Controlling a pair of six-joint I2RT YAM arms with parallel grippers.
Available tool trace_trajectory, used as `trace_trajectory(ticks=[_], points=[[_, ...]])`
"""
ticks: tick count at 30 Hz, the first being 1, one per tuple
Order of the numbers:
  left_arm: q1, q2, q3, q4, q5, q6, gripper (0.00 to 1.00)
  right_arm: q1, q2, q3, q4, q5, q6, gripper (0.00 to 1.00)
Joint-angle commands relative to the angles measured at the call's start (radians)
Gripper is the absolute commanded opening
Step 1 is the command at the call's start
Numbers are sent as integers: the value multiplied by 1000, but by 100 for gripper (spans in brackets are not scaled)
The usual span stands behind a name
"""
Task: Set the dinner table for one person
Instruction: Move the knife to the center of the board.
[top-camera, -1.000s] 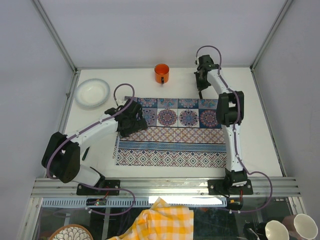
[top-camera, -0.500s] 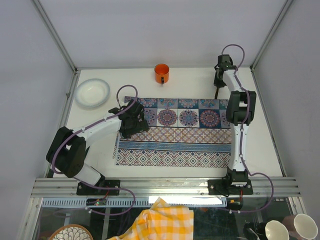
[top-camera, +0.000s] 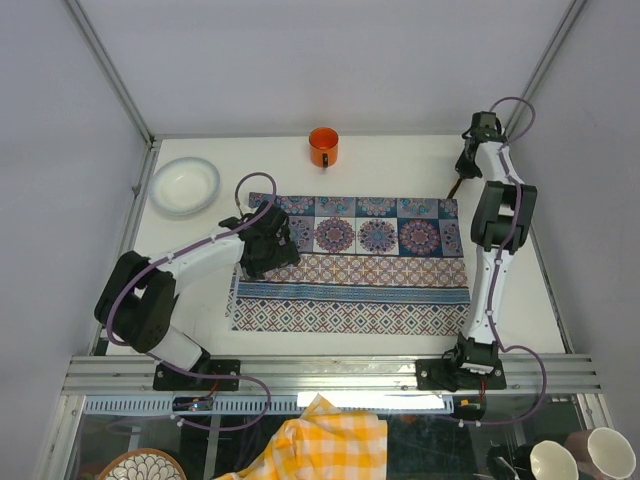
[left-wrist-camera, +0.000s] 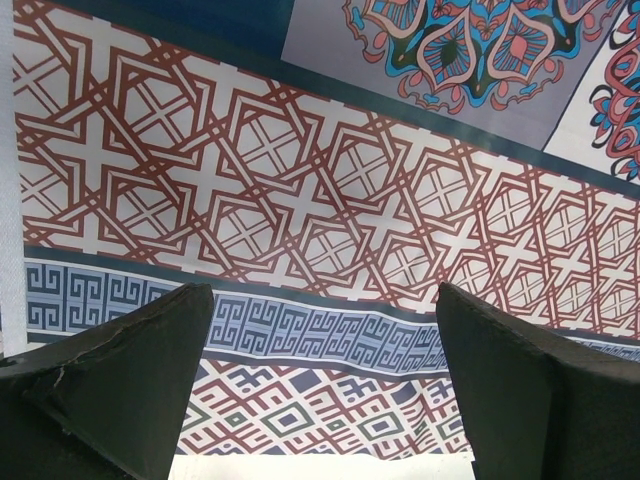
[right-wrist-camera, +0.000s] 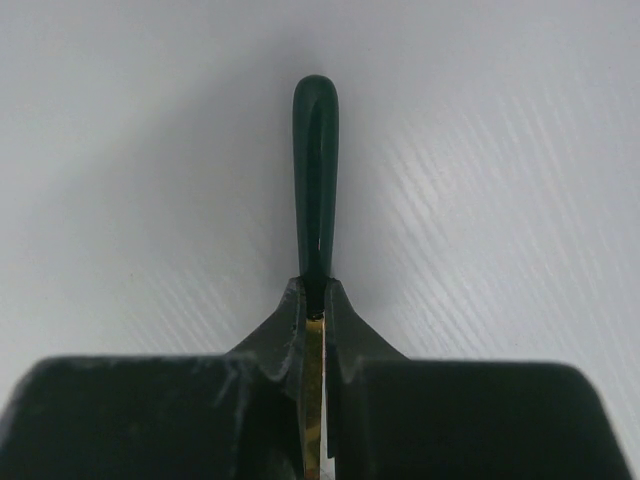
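The large plain white rectangular dinner table, edged by aluminium rails, fills the middle of the scene. A blue-and-purple tile-print cloth lies flat on it, towards the near side. A round orange mug stands on the bare tabletop beyond the cloth's far edge. A shallow white round dish sits at the far left, apart from the cloth.

The left gripper hangs over the left part of the cloth with its two black fingers spread wide and nothing between them. Below them are the brown lattice band and the blue key-pattern stripe.

The right arm reaches to the far right corner of the table. There the right gripper is clamped on a slim utensil with a glossy dark green handle. A gold-coloured strip shows between the closed fingers. The handle points out over bare white tabletop, just beyond the cloth's far right corner; whether it touches the surface cannot be told.
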Motion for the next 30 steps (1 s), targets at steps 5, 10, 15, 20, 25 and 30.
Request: trace_trajectory(ticks=[5,10,15,20,25,30], points=[[-13,3,-14,57,31,-21,99,-35,-32,83,125,-207,129,0],[-12,9,-14,57,32,-24,99,-35,-5,149,169,-274,191,0],[-13,19,-12,58,33,-24,99,-35,36,201,174,-285,213,0],[-13,23,-11,58,33,-23,99,-38,75,212,200,-299,233,0],[-13,18,-15,58,29,-21,99,-39,110,242,217,-310,247,0],[-12,23,-17,58,30,-25,99,-40,119,247,227,-298,239,0]])
